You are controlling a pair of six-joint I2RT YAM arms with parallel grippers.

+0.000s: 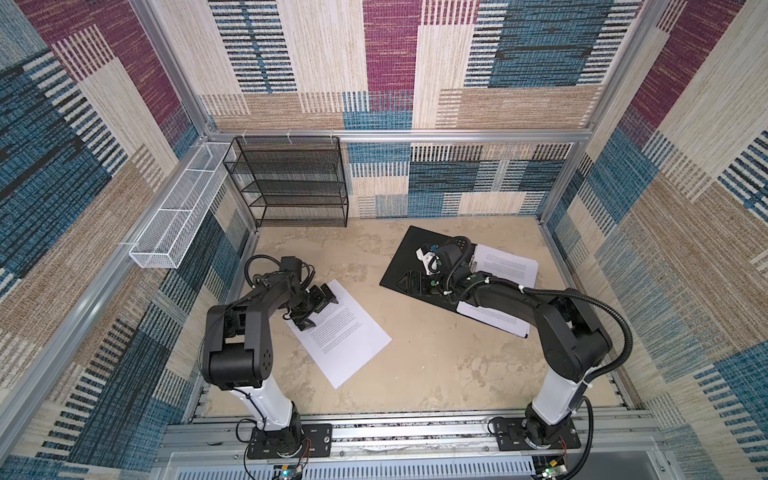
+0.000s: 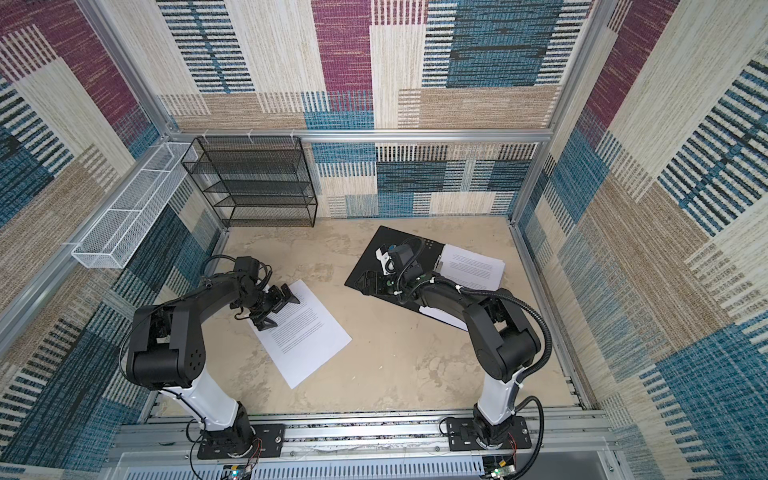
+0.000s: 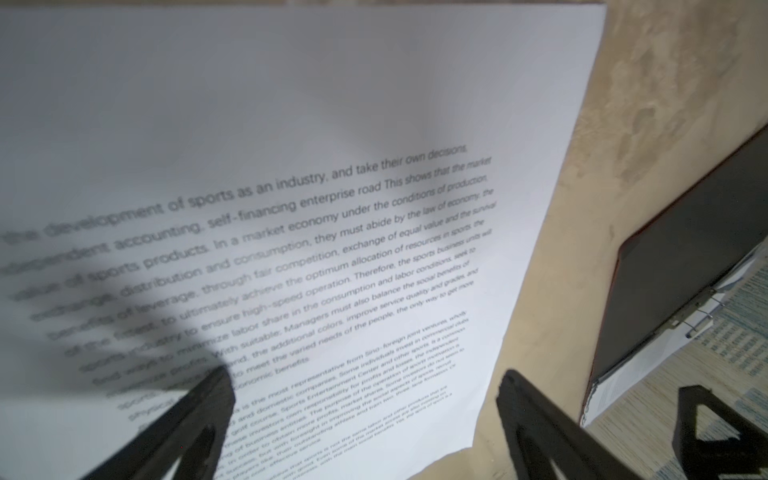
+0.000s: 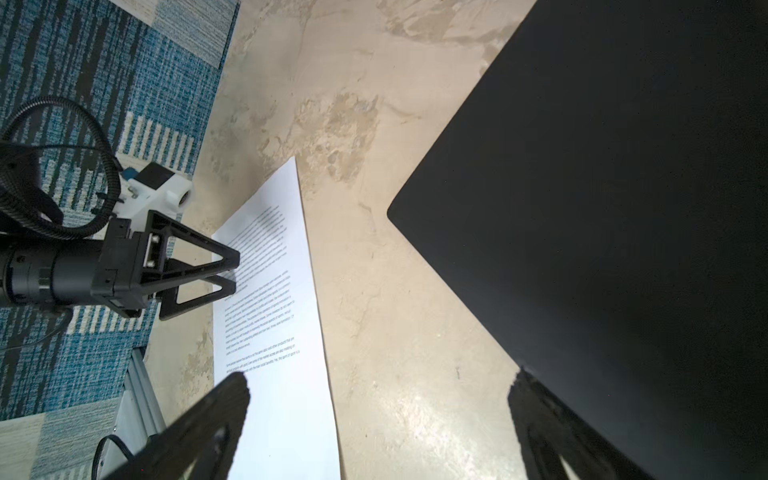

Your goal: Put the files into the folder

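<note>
Bare tabletop (image 1: 436,353) runs wide between the loose sheet (image 1: 349,332) and the open folder (image 1: 405,249) — a free lane from near edge to far edge. The black mesh rack (image 1: 291,183) blocks the far left corner.

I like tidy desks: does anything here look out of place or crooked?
One printed sheet lies loose and slanted on the table, apart from the open folder. The stacked sheets in the folder look slightly fanned, not squared.

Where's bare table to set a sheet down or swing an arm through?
Free: the middle between sheet and folder; the near strip before both; the patch before the rack. Crowded: right back, where the right arm hangs over the folder.
</note>
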